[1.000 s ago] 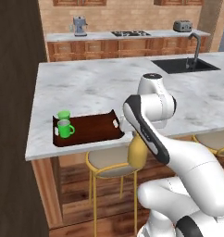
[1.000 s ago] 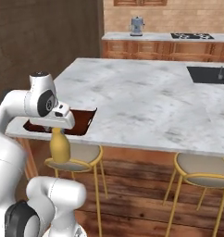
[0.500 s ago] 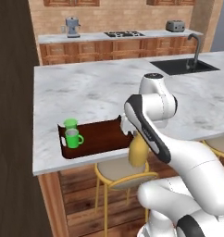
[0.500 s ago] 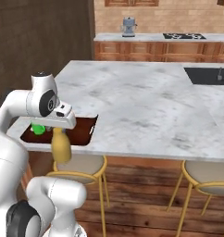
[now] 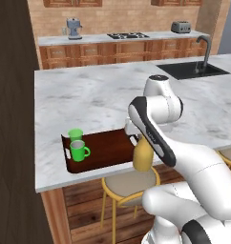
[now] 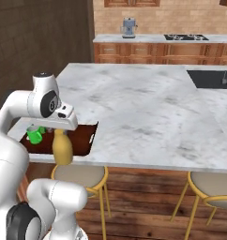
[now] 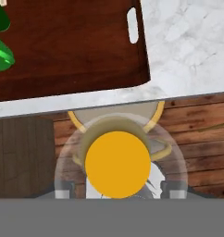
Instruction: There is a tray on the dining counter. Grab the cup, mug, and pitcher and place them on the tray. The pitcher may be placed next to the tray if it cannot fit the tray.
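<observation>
Cup (image 5: pixel 75 134) and mug (image 5: pixel 79 150) on tray (image 5: pixel 108 147). Gripper (image 7: pixel 117 192) fingers clamped on pitcher (image 5: pixel 142 155), hanging off counter (image 5: pixel 89 95) edge. Next we carry it toward 12 o'clock, onto tray's bare half.

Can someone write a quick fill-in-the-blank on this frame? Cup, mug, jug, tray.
1. The cup and the mug both stand on the ____.
2. The yellow jug hangs from the gripper over a ____, off the edge of the counter.
3. On the tray, the two green things stand near the end ____ from the jug.
4. Of the two green things, only the ____ has a handle.

Missing words: tray; stool; farthest; mug
</observation>
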